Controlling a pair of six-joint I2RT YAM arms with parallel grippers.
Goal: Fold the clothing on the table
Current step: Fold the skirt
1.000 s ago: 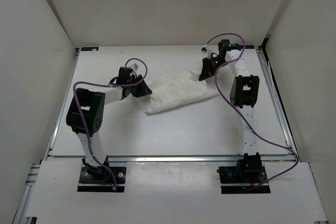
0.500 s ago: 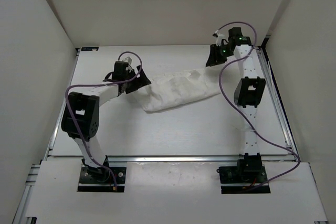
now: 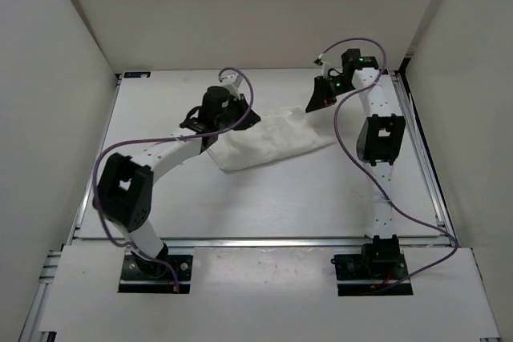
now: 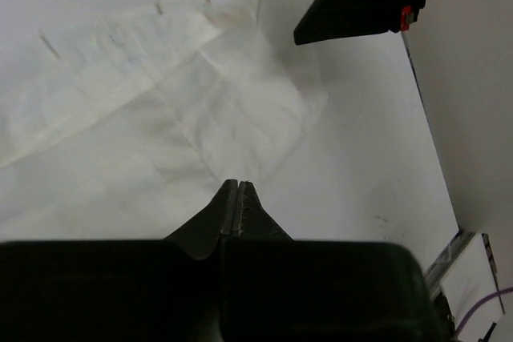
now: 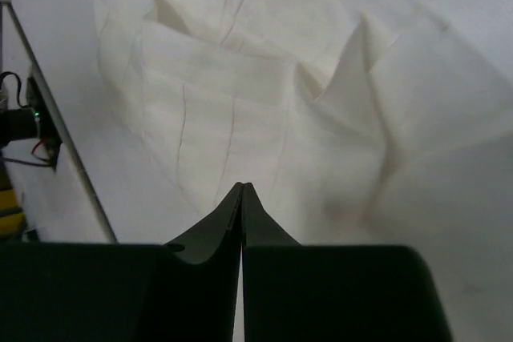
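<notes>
The white clothing [image 3: 272, 140] lies crumpled and creased in the middle of the table [image 3: 280, 198]. My left gripper [image 3: 248, 120] hovers over its left end, fingers pressed together, nothing seen between them. In the left wrist view the shut tips [image 4: 238, 184] point at flat fabric [image 4: 200, 102], with the right gripper's black body [image 4: 361, 2] at the top right. My right gripper [image 3: 313, 105] is at the garment's far right corner. Its shut tips [image 5: 242, 188] sit above the wrinkled cloth [image 5: 240, 94], where a raised fold [image 5: 357, 62] stands up.
White walls enclose the table on the left, back and right. An aluminium rail [image 3: 264, 241] runs along the near edge, and another [image 5: 60, 126] shows in the right wrist view. Purple cables loop over both arms.
The garment was pulled long between both grippers; now it still lies about as long. The left gripper has swung right and farther over the cloth. The right gripper has risen slightly.
</notes>
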